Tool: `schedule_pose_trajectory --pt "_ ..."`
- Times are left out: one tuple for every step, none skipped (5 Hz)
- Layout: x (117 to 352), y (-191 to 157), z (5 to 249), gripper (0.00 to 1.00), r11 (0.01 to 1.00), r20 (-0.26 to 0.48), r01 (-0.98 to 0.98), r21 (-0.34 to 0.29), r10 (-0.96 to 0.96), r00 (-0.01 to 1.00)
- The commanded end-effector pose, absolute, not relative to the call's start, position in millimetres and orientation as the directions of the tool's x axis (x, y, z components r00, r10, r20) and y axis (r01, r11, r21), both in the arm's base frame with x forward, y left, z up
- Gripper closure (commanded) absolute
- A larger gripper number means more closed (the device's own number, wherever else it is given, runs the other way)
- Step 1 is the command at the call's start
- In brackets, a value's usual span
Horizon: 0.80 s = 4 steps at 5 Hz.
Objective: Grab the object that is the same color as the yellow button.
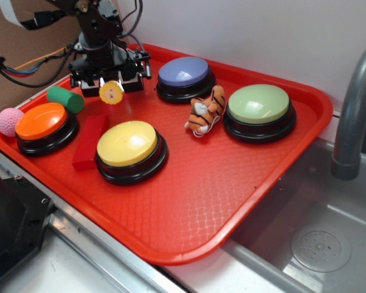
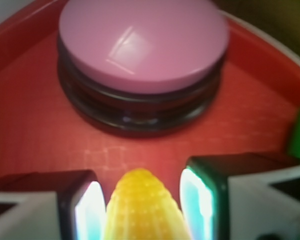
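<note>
Exterior: you are seeing the gripper (image 1: pixel 111 85) holding the corn cob (image 1: pixel 111 92) above the red tray (image 1: pixel 232 177), behind the yellow button (image 1: pixel 128 144). Wrist: the fingers (image 2: pixel 87 210) are clamping the corn cob (image 2: pixel 142 207), facing the pink button (image 2: pixel 142 47).

Red tray (image 1: pixel 262 177) holds five buttons, tiger plush (image 1: pixel 205 111), red block (image 1: pixel 90 141), green cylinder (image 1: pixel 66 99).

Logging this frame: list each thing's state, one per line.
gripper: closed on the corn, raised
toy corn: held off the tray
yellow button: unpressed, free
tiger plush: lying on the tray
green cylinder: on its side
red block: lying flat
</note>
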<state>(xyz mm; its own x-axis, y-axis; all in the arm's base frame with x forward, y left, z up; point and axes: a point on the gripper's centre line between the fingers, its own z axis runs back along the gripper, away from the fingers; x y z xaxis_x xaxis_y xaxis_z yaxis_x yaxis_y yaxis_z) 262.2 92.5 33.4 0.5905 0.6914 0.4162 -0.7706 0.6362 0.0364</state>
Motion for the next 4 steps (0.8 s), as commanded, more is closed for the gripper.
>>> schedule_pose_trajectory --pt "267 51 125 1.0 0.77 0.383 -0.635 0.055 0.571 0.726" --pt "257 24 135 1.0 0.847 0.272 -0.525 0.081 0.488 0.829" --pt "243 4 141 1.0 0.902 0.229 -0.424 0.08 0.397 0.889" --pt "236 0 144 1.0 0.92 0.231 -0.391 0.034 0.373 0.898"
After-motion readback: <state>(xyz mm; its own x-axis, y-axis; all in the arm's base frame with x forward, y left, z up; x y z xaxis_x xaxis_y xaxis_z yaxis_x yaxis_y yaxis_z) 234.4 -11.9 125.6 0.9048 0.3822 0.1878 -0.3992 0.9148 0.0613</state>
